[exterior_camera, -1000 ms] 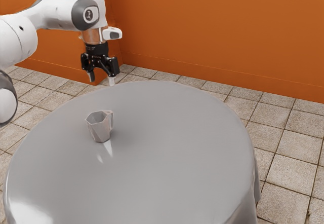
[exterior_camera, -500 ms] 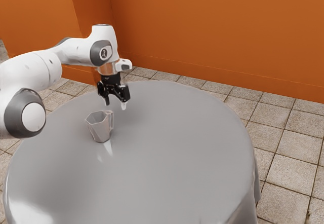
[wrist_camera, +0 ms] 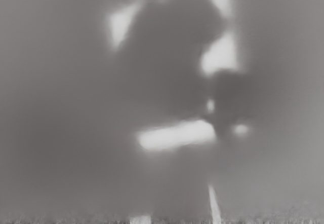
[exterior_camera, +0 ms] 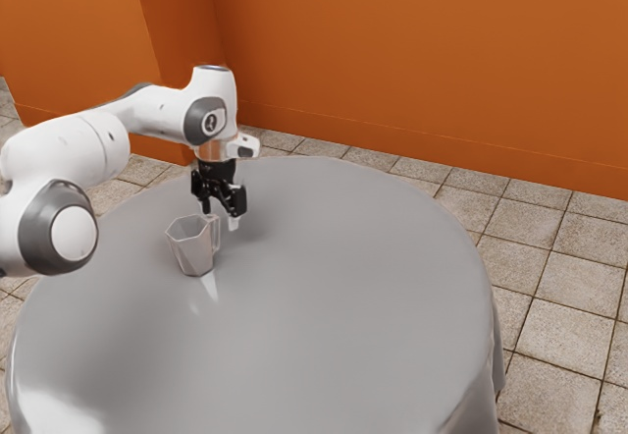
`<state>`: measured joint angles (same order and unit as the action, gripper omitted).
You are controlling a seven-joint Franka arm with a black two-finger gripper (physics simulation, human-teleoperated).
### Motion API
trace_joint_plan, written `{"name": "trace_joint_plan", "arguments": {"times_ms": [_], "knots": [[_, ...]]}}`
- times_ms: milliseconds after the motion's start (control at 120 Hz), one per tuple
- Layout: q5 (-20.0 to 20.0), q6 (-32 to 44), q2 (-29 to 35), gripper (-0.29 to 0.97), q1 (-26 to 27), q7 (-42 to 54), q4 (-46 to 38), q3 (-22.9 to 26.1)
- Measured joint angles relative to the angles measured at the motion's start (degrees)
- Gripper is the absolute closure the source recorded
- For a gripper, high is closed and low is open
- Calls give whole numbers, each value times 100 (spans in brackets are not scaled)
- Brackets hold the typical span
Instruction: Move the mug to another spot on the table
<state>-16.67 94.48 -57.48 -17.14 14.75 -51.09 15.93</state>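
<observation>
Now that your white robot arm point(exterior_camera: 108, 135) has dropped from up by the orange wall point(exterior_camera: 412, 51), the pickup looks close: your jaws hang spread and empty just above the far rim of the faceted grey mug point(exterior_camera: 193, 244), which stands upright on the round grey tabletop point(exterior_camera: 343, 297), not yet grasped.
</observation>
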Motion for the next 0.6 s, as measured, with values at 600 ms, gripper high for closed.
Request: {"name": "trace_joint_plan", "arguments": {"times_ms": [600], "knots": [[-260, -641, -465, 6, 61, 82, 459, -2]]}}
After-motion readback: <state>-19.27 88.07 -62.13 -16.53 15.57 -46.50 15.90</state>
